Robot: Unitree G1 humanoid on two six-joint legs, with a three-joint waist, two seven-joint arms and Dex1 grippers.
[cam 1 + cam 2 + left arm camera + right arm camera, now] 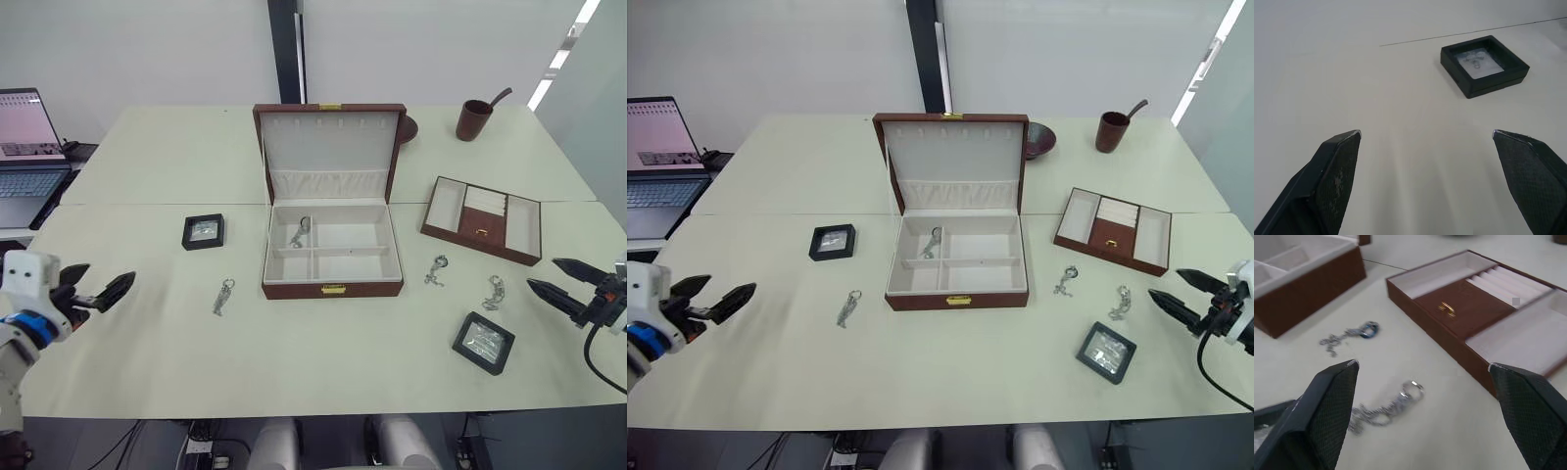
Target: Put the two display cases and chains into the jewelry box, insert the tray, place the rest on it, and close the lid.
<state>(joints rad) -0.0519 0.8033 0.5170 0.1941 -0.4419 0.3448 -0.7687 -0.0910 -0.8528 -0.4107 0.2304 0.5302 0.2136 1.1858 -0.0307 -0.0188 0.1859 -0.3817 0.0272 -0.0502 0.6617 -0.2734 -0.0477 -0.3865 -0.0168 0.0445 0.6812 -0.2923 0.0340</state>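
Observation:
The jewelry box [333, 287] stands open mid-table, its lid [330, 147] upright. One chain [301, 231] lies in its back left compartment. One display case [204, 232] sits left of the box, the other [484, 343] at the front right. Loose chains lie on the table: one left [223, 296] and two right [436, 270] [494, 292]. The tray [482, 219] rests right of the box. My left gripper [110, 274] hovers open at the far left, facing the left case [1484, 64]. My right gripper [542, 273] is open at the far right, near the chains [1388, 409] and the tray [1474, 308].
A laptop [29, 147] sits off the table's back left. A brown cup [474, 119] with a spoon stands at the back right, and a dark bowl [408, 128] is behind the lid. Bare tabletop stretches along the front edge.

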